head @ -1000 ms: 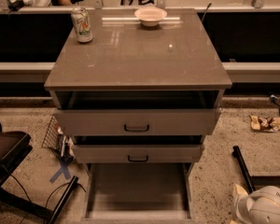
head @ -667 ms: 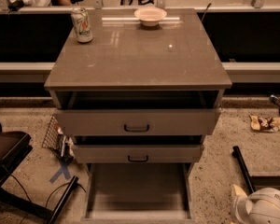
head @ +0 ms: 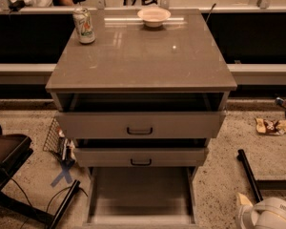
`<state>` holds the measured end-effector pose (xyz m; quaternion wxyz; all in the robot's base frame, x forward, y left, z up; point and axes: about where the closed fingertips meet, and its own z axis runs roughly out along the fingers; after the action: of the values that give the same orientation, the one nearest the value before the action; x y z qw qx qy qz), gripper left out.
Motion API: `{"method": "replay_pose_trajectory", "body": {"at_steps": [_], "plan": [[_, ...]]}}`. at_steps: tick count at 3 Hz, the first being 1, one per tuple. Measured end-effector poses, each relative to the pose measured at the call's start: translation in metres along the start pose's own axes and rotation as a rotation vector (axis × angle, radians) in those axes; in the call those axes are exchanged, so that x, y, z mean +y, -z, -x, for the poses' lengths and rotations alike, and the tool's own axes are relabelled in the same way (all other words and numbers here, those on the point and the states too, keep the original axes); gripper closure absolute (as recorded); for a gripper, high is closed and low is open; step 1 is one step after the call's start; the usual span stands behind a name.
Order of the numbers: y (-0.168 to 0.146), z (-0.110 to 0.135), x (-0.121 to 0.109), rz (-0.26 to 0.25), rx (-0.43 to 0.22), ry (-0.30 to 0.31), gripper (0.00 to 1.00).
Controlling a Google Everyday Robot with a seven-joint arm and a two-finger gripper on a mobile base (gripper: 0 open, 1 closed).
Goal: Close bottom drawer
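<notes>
The bottom drawer [head: 140, 194] is pulled far out of the cabinet, its long flat tray reaching the lower edge of the view. Its front panel and handle are cut off below the frame. The tray looks empty. My gripper [head: 248, 173] is at the bottom right, seen as a white rounded housing [head: 269, 214]. It is over the floor to the right of the bottom drawer, apart from it.
The top drawer [head: 140, 124] and middle drawer [head: 140, 156] are partly pulled out above. A can [head: 84, 26] and a bowl [head: 154, 16] stand on the cabinet top. A wire rack [head: 55, 140], blue tape cross [head: 63, 174] and black frame [head: 9, 156] are left; wrappers [head: 271, 125] lie right.
</notes>
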<state>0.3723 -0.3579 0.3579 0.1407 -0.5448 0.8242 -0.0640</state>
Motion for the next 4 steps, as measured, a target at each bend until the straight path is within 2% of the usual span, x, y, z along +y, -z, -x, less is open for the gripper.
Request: {"method": "replay_pose_trajectory", "body": {"at_steps": [1,2,3,4], "plan": [[-0.024,0.001,0.042,0.022,-0.027,0.028,0.14],[-0.059,0.012,0.095,0.048,-0.080,0.089,0.38],[-0.096,0.029,0.134,0.070,-0.135,0.149,0.61],[-0.135,0.044,0.158,0.094,-0.179,0.186,0.84]]}}
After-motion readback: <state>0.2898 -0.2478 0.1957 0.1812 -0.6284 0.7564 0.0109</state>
